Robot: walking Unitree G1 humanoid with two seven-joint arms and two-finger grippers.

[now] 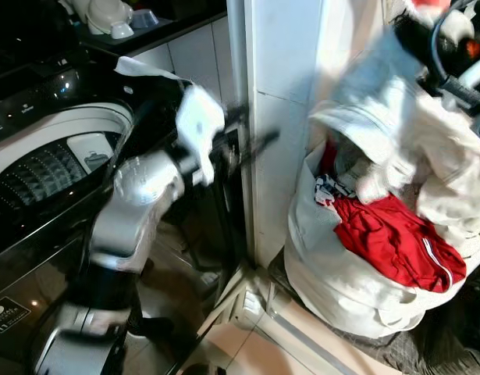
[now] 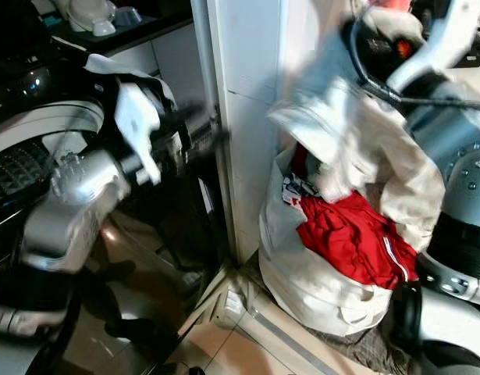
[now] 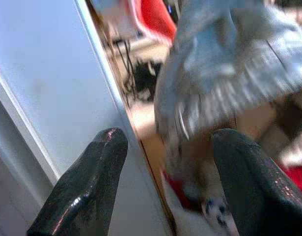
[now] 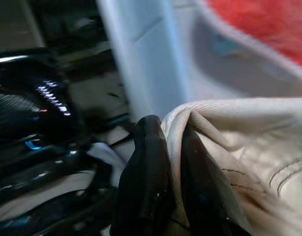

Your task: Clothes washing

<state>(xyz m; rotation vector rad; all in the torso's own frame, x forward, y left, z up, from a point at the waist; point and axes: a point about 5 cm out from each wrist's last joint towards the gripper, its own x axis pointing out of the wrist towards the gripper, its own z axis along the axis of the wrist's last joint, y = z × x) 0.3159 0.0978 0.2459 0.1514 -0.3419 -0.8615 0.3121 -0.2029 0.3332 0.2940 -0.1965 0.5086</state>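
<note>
While no label reads clearly: right gripper (image 4: 165,162) clamped on cream garment (image 4: 239,147), left gripper (image 3: 165,187) spread, empty.

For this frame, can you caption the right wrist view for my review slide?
Right gripper pinching a fold of cream garment, red item by the wall beyond.

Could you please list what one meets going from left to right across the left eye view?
Washing machine → left arm → white tiled pillar → white laundry bag → red garment → cream garment lifted at the right edge.
</note>
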